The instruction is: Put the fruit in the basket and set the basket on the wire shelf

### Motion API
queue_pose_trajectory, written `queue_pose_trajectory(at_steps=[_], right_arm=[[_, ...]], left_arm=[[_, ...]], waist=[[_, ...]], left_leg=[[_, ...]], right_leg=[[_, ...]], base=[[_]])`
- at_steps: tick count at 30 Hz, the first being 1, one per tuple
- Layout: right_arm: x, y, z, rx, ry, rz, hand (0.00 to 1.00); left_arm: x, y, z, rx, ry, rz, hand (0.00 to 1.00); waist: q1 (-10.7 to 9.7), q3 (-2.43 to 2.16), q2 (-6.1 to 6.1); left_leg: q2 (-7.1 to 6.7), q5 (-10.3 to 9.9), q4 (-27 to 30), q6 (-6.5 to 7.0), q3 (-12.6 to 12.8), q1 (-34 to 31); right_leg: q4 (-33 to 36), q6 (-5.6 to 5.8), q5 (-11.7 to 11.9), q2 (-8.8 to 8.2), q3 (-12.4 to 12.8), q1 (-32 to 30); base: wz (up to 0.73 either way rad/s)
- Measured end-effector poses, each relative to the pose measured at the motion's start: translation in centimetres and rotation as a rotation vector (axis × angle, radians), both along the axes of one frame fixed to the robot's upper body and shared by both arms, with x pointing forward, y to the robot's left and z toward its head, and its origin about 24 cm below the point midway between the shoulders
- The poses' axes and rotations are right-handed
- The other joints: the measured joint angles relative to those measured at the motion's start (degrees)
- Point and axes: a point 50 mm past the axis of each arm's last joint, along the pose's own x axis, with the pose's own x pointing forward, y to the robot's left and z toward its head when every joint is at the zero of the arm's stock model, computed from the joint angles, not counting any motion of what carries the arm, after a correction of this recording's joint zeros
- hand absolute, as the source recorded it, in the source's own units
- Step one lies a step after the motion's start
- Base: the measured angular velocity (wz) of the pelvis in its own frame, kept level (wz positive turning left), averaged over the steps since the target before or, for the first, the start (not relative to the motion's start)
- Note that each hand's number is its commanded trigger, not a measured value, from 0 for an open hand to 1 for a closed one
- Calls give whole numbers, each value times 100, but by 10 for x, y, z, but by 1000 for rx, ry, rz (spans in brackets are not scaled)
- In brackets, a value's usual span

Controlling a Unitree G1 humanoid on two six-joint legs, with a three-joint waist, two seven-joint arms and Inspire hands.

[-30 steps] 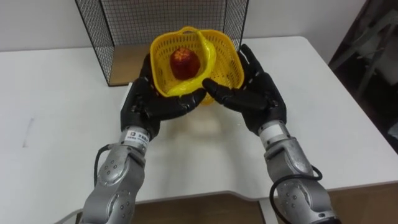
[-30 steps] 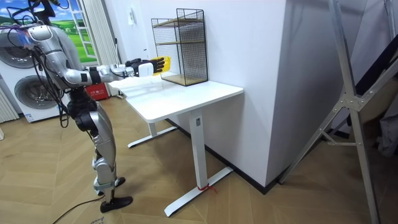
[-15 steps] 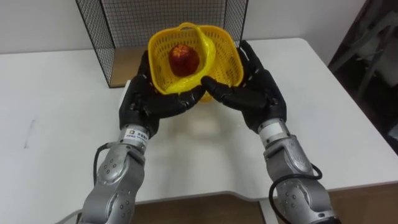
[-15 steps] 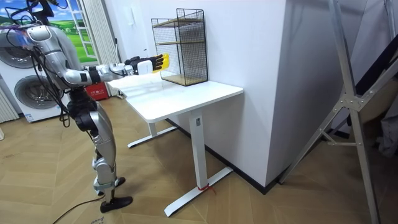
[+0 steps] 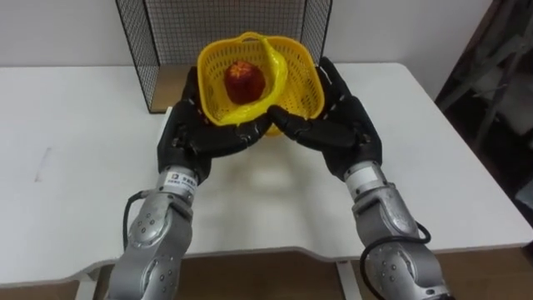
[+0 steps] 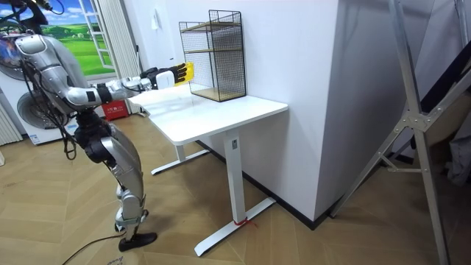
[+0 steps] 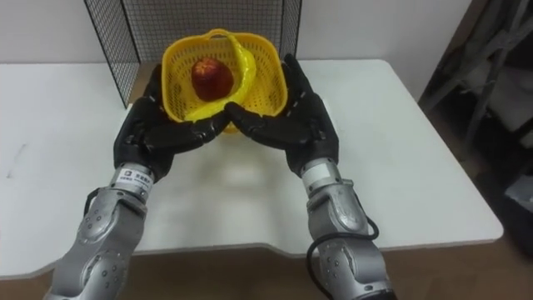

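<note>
Basket point(image 5: 296, 79) at wire shelf point(image 5: 137, 42) front, left robot hand point(image 5: 187, 137) and right robot hand point(image 5: 346, 129) cradling it straight-fingered.

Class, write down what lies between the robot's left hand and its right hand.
The yellow basket, with a red fruit inside, sits between the left hand and the right hand, which cup its sides; the left eye view shows this.

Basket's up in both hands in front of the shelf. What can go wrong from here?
1. The basket is cradled between the left hand and right hand, not gripped; uneven arm motion may tip it.
2. The fruit lies loose and might roll out.
3. Hands beside the basket look only a little narrower than the wire shelf opening; fingers may catch its mesh.
</note>
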Motion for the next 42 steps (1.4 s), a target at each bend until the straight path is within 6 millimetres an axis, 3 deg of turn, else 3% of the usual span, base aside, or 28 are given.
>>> queue_pose_trajectory(at_steps=[1,5,7,8,9,11,13,15,18,19,20,22,24,25,26,28,30,31,32,35,42], right_arm=[[0,0,-3,7,11,2,0],[-1,2,-6,22,23,7,0],[-1,1,-6,22,24,6,0],[-1,1,-6,28,30,8,0],[-1,2,-7,28,32,9,0],[-2,2,-10,28,48,17,0],[-1,0,-9,22,43,18,0],[-1,-2,-9,14,43,19,0],[-1,-3,-7,12,30,20,0],[-1,-3,-5,11,23,18,0],[-1,-4,-5,9,21,17,0],[-1,-4,-5,-2,14,16,0],[-1,-3,-5,-4,13,17,0],[-1,-4,-5,-8,9,16,0],[-1,-3,-5,-13,7,20,0],[0,-3,-4,-17,0,20,0],[0,-4,-4,-19,2,18,0],[0,-4,-4,-21,5,20,0],[0,-3,-5,-22,8,22,0],[3,-3,-2,-26,-3,25,0],[6,-4,2,-25,-15,21,0]], left_arm=[[0,1,0,-1,1,2,0],[0,3,-2,3,8,6,0],[0,5,-2,2,7,13,0],[0,4,-2,1,7,12,0],[0,4,-2,1,7,14,0],[-1,5,-3,3,13,13,0],[-1,4,-3,5,12,8,0],[-2,3,-4,-3,17,-2,0],[-2,2,-3,-8,14,-4,0],[-2,1,-4,-9,15,-6,0],[-2,1,-3,-7,14,-6,0],[-2,0,-3,-6,11,-9,0],[-2,0,-3,-6,13,-8,0],[-1,1,-3,-6,13,-3,0],[-1,1,-2,-4,10,6,0],[-1,2,-1,-6,-2,16,0],[-1,1,-1,-8,1,12,0],[-1,1,-1,-6,1,12,0],[-1,0,-3,-8,8,12,0],[1,0,-1,3,3,10,0],[5,-1,4,13,-19,6,0]], waist=[[35,4,5],[50,43,-55],[35,54,-98],[41,54,-107],[51,39,-85],[47,-6,-112],[-18,-72,-176],[-5,-65,-234],[-16,-62,-251],[-19,-52,-268],[-28,-43,-288],[-46,-29,-304],[-5,-1,-294],[5,39,-245],[8,68,-191],[-4,69,-156],[-67,96,-114],[-83,94,-123],[-106,92,-111],[-141,65,-78],[-146,45,-100]], left_leg=[[73,96,207,-35,5,-70],[39,414,400,-135,-57,-312],[-38,444,7,-142,-83,-635],[-41,573,-400,-177,-80,-861],[-36,695,-637,-173,-83,-952],[-59,1380,-1253,-103,-76,-1042],[-108,1616,-1253,-1,-62,-1005],[-197,1540,-1034,68,-59,-995],[-437,1117,-708,218,30,-995],[-573,948,-626,302,85,-941],[-728,832,-548,382,97,-888],[-882,601,-372,487,106,-831],[-948,449,-342,560,93,-683],[-943,384,-431,586,30,-521],[-937,356,-544,598,-64,-405],[-900,357,-659,603,-106,-378],[-889,334,-655,623,-211,-376],[-898,326,-659,612,-237,-364],[-916,305,-661,577,-311,-323],[-858,333,-849,496,-377,-293],[-717,405,-1156,427,-288,-148]], right_leg=[[-9,-37,-8,31,1,49],[-43,-206,24,-48,94,190],[-65,-220,10,-97,133,159],[-85,-190,23,-115,154,132],[-89,-181,26,-130,139,130],[-80,-116,-84,-195,190,219],[-51,-10,-182,-227,204,242],[-35,77,-281,-335,204,339],[169,312,-558,-646,182,482],[587,466,-653,-865,127,411],[1234,533,-626,-1133,42,202],[2124,638,-398,-1424,46,-73],[2669,640,33,-1557,72,-273],[2828,660,363,-1523,44,-296],[2855,695,364,-1453,54,-340],[2560,659,-35,-1296,46,-614],[1667,625,-207,-1080,19,-740],[915,586,-163,-949,31,-779],[635,485,86,-878,34,-754],[339,392,174,-797,-105,-631],[-100,338,416,-564,-86,-446]], base=[[-5],[-4],[-10],[-28],[-35],[-19],[2],[0],[12],[19],[25],[31],[17],[7],[6],[15],[28],[30],[27],[8],[-10]])
